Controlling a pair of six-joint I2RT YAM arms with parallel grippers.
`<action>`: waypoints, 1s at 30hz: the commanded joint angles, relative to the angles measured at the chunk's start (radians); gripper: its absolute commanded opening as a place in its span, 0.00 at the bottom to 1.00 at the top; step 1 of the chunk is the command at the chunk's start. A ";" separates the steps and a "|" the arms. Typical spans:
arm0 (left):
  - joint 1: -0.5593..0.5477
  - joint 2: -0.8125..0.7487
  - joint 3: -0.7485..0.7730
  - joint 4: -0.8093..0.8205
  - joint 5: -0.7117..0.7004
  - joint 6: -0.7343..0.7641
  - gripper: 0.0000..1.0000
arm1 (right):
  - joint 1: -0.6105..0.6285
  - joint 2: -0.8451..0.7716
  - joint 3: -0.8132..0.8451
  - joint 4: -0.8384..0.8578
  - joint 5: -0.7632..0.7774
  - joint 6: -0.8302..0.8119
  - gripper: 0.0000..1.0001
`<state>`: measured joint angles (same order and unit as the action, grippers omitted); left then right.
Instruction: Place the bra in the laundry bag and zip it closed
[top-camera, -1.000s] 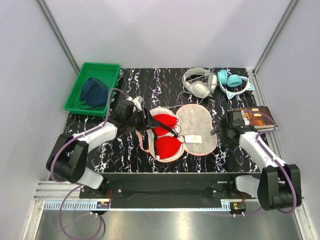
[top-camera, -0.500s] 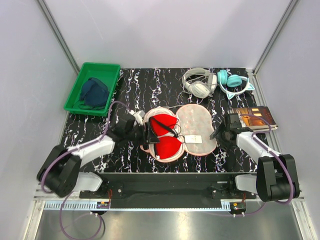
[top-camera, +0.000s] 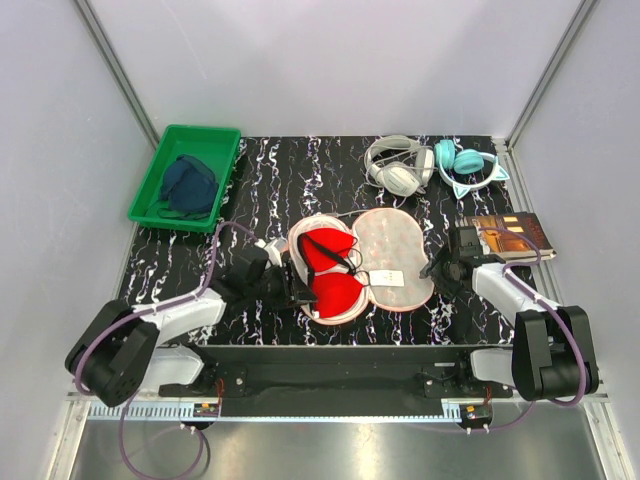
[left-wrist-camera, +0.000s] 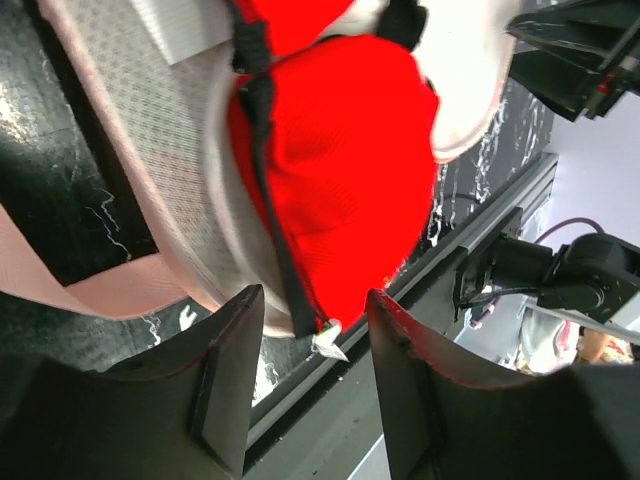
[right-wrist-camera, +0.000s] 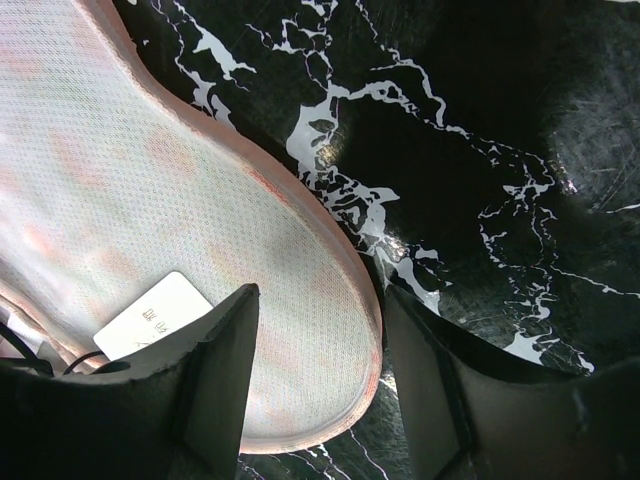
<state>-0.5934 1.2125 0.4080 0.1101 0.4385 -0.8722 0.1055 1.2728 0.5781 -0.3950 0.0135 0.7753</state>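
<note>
The laundry bag (top-camera: 396, 240) lies open like a clamshell mid-table, white mesh up. The red bra (top-camera: 336, 290) lies in its left half, with dark straps across it. My left gripper (top-camera: 299, 284) is open at the bag's left near rim. In the left wrist view it (left-wrist-camera: 315, 345) hovers by the near edge of a red cup (left-wrist-camera: 340, 170), holding nothing. My right gripper (top-camera: 433, 266) is open at the bag's right rim. In the right wrist view it (right-wrist-camera: 320, 375) straddles the pink edge of the mesh half (right-wrist-camera: 150, 190), not closed on it.
A green tray (top-camera: 216, 150) at the back left holds a dark blue garment (top-camera: 189, 185). White headphones (top-camera: 396, 166) and teal cat-ear headphones (top-camera: 466, 166) lie at the back right. A book (top-camera: 512, 233) lies beside the right arm. A white label (right-wrist-camera: 150, 320) lies on the mesh.
My left gripper has moved along the bag's left side toward the near table edge, still open. The right gripper has shifted slightly toward the bag's rim. The bra and bag have not moved.
</note>
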 joint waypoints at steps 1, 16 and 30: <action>-0.006 0.064 -0.003 0.160 0.031 -0.044 0.47 | -0.001 0.008 -0.023 -0.002 0.002 -0.002 0.60; -0.013 0.208 0.077 0.278 0.023 -0.068 0.14 | -0.001 0.031 -0.024 0.008 -0.012 -0.001 0.44; -0.011 0.226 0.097 0.231 -0.020 -0.045 0.13 | -0.001 0.014 -0.030 0.010 -0.009 0.007 0.12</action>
<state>-0.6022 1.4364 0.4988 0.3267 0.4500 -0.9401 0.1047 1.2922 0.5663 -0.3786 0.0055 0.7799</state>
